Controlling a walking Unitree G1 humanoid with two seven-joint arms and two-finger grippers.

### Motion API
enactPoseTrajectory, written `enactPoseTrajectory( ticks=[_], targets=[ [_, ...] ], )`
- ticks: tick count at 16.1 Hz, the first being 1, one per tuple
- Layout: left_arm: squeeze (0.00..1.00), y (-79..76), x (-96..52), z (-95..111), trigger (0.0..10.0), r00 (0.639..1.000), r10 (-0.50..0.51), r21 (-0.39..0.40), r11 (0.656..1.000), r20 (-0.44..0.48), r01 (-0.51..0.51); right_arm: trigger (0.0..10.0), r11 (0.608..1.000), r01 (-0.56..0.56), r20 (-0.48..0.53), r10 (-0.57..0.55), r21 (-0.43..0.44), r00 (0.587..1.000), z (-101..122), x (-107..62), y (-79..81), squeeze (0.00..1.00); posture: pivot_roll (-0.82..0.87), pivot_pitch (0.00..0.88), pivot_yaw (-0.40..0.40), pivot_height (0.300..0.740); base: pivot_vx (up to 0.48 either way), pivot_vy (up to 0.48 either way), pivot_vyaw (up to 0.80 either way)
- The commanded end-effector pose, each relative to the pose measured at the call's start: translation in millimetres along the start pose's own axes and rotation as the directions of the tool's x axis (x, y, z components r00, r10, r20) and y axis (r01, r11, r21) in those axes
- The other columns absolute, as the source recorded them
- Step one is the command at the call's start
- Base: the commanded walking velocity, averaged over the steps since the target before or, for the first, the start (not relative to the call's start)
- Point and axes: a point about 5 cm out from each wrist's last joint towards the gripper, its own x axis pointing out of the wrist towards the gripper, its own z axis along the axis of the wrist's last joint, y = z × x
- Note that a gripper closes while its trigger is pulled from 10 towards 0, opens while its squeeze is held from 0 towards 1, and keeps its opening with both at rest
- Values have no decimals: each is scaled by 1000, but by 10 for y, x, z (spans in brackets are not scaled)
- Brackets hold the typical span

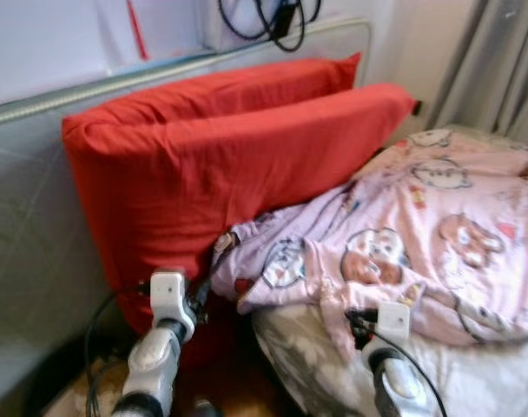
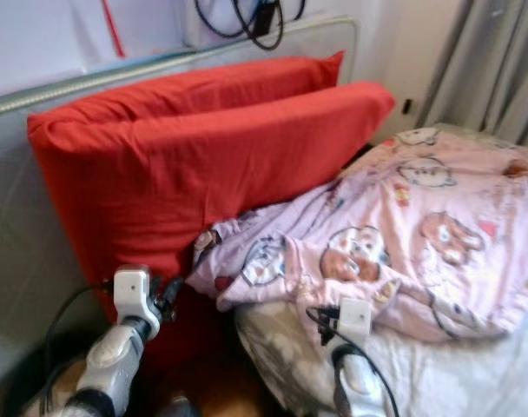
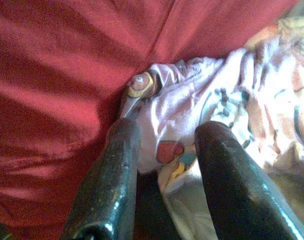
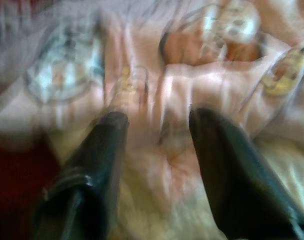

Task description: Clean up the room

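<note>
The room is bright and a bit fuzzy. The right wrist view is very blurry. The blanket (image 3: 252,100) glares white.

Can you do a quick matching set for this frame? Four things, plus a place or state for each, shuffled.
Things:
1. red cushions
2. pink blanket
3. left hand
4. black cables

Places or states:
A. hanging on the wall above the headboard
B. open, at the blanket's corner beside the cushions
C. leaning upright against the headboard
D. spread crumpled over the bed, printed with cartoon figures

Pairs: 1-C, 2-D, 3-B, 4-A
</note>
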Motion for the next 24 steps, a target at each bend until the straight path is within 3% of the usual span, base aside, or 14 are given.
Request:
enactPoseTrajectory(
  ticks=[1, 12, 24],
  targets=[
    [0, 107, -84, -84, 10000, 999, 36, 0, 999, -30, -36, 10000, 1000, -26, 22, 26, -6, 999, 110, 66, 80, 0, 21, 0, 13, 650, 0, 0, 0],
    [0, 42, -83, -91, 10000, 1000, -9, -16, 1000, -25, 9, 10000, 1000, -22, 19, 22, -7, 1000, 98, 60, 81, 0, 16, 0, 16, 650, 0, 0, 0],
    [0, 64, -64, -49, 10000, 1000, -14, -1, 1000, -15, 14, 10000, 998, -68, 30, 68, 4, 997, 119, 70, 132, 0, 18, 0, 19, 650, 299, 0, 0]
  ],
)
